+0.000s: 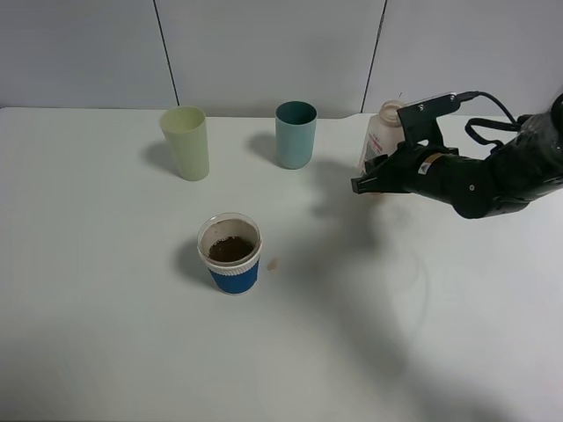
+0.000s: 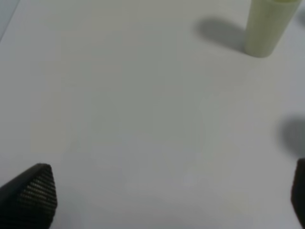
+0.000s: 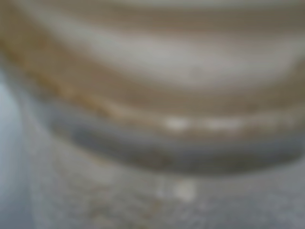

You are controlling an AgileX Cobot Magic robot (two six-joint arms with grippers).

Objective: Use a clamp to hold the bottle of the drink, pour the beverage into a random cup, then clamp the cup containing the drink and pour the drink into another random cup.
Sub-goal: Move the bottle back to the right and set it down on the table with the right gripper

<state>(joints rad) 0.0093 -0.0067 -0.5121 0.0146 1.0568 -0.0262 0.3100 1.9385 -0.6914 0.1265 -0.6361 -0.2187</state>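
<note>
A blue paper cup (image 1: 233, 264) with a white rim stands near the table's middle and holds brown drink. A pale green cup (image 1: 186, 142) and a teal cup (image 1: 296, 134) stand empty at the back. The green cup also shows in the left wrist view (image 2: 267, 26). The whitish drink bottle (image 1: 384, 127) stands upright at the back right. My right gripper (image 1: 373, 180) is close by its lower part, shut and empty. The bottle (image 3: 152, 95) fills the blurred right wrist view. My left gripper (image 2: 167, 195) is open and empty over bare table, out of the exterior view.
A small brown spill spot (image 1: 274, 262) lies on the white table (image 1: 106, 334) just right of the blue cup. A grey panelled wall (image 1: 264, 44) runs behind the table's back edge.
</note>
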